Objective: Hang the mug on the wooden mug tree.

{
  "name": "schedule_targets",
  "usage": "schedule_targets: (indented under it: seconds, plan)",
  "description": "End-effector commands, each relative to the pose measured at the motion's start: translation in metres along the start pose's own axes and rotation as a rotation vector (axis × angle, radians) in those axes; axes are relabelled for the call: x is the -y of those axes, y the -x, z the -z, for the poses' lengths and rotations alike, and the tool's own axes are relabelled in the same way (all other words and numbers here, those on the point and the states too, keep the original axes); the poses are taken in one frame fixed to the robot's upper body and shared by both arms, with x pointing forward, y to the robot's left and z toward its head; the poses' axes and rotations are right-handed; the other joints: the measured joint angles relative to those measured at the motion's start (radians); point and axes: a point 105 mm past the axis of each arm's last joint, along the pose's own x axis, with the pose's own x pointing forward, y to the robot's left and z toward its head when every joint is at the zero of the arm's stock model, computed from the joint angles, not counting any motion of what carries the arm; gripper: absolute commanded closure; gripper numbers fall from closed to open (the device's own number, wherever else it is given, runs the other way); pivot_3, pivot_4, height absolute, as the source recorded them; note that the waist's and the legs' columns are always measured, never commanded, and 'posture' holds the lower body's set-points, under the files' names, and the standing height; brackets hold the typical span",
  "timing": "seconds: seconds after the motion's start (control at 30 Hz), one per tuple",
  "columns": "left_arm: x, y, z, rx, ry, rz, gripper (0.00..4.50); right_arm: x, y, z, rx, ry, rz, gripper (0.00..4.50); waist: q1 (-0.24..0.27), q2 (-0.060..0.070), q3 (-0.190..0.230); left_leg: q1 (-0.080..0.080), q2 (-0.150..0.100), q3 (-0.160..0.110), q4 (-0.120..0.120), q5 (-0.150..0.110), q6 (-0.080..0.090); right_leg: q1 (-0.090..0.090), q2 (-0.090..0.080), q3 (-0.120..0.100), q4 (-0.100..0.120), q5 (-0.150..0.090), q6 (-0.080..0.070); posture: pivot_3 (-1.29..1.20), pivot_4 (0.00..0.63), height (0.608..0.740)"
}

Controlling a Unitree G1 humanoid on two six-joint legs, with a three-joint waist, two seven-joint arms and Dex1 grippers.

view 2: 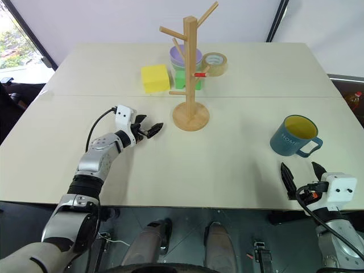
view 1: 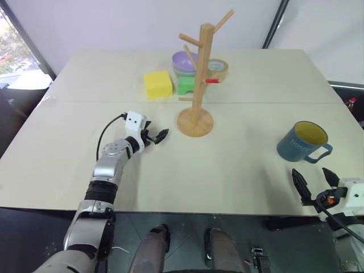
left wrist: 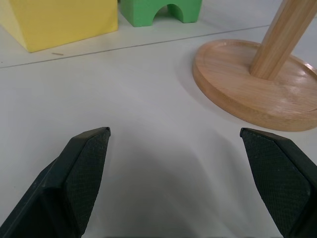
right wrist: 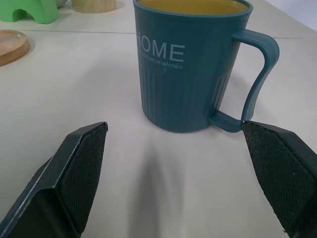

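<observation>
From the head views, the mug [view 1: 303, 141] stands upright on the desk [view 1: 227, 170] at 4 o'clock from the wooden mug tree [view 1: 199, 79], well apart. The right gripper [view 1: 314, 186] waits near it, fingers apart. The left gripper [view 1: 154, 137] sits at the tree's 9 o'clock, fingers apart.

In the right wrist view, the mug looks stiff, glazed, likely slippery and breakable; gripping across the ribbed body should leave the handle [right wrist: 257, 74] free.

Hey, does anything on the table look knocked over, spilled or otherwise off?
Nothing stands out. The mug stands upright on the table, nothing spilled around it, and the wooden mug tree stands straight on its base.
</observation>
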Motion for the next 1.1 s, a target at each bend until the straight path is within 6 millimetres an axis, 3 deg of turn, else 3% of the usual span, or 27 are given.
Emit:
schedule_targets:
  seconds: [0.03,0.23,0.43,0.53,0.73,0.83,1.0,1.1]
  plan:
    - [-0.002,0.003,-0.014,0.046,-0.032,-0.003,0.0,0.002,0.001,-0.006,0.022,0.01,0.008,0.02,0.0,0.0,0.0,0.0,0.0,0.0,0.0,0.0,0.0,0.0,0.0,0.0,0.0,0.0,0.0,0.0,0.15,0.74]
    - [0.0,0.004,-0.013,0.041,-0.007,0.019,0.0,0.001,0.001,-0.007,0.017,0.013,0.017,0.02,-0.001,0.0,0.0,0.0,0.0,0.0,0.0,0.0,0.0,0.0,0.0,0.0,0.0,0.0,0.0,0.0,0.15,0.74]
    - [0.021,0.008,-0.011,0.031,-0.056,0.141,0.0,0.009,0.002,-0.008,0.007,0.024,0.07,0.02,-0.001,0.0,0.0,0.0,0.0,0.0,0.0,0.0,0.0,0.0,0.0,0.0,0.0,0.0,-0.001,0.0,0.15,0.74]
    - [0.044,0.012,-0.017,0.053,-0.056,0.273,0.0,0.01,0.003,-0.008,0.002,0.023,0.076,0.02,0.0,0.0,0.0,0.0,0.0,0.0,0.0,0.0,0.0,0.0,0.0,0.0,0.0,0.001,-0.001,0.0,0.15,0.74]
    - [0.128,0.038,-0.029,0.062,-0.081,0.756,0.0,0.013,0.007,-0.014,0.015,0.05,0.122,0.02,0.0,0.001,-0.001,0.0,0.002,0.0,0.001,0.0,0.0,0.0,-0.001,0.001,0.0,0.002,-0.004,0.0,0.15,0.74]
    - [0.159,0.049,-0.035,0.063,-0.104,0.922,0.0,0.016,0.004,-0.017,0.025,0.066,0.164,0.02,-0.001,0.001,-0.001,0.0,0.002,0.0,0.001,0.0,0.0,0.001,-0.001,0.001,0.0,0.001,-0.003,0.0,0.15,0.74]
    - [0.193,0.055,-0.043,0.083,-0.165,1.077,0.0,0.028,-0.009,-0.013,0.031,0.023,0.275,0.02,-0.004,0.003,-0.002,0.001,0.002,0.001,0.001,0.0,0.0,0.001,0.0,0.001,0.0,0.001,-0.002,0.0,0.15,0.74]
    - [0.2,0.053,-0.05,0.105,-0.18,1.097,0.0,0.034,-0.021,-0.008,0.02,0.017,0.32,0.02,-0.001,0.004,-0.002,0.0,0.002,0.001,0.001,0.0,0.0,0.001,0.0,0.001,0.0,0.001,-0.002,0.0,0.15,0.74]
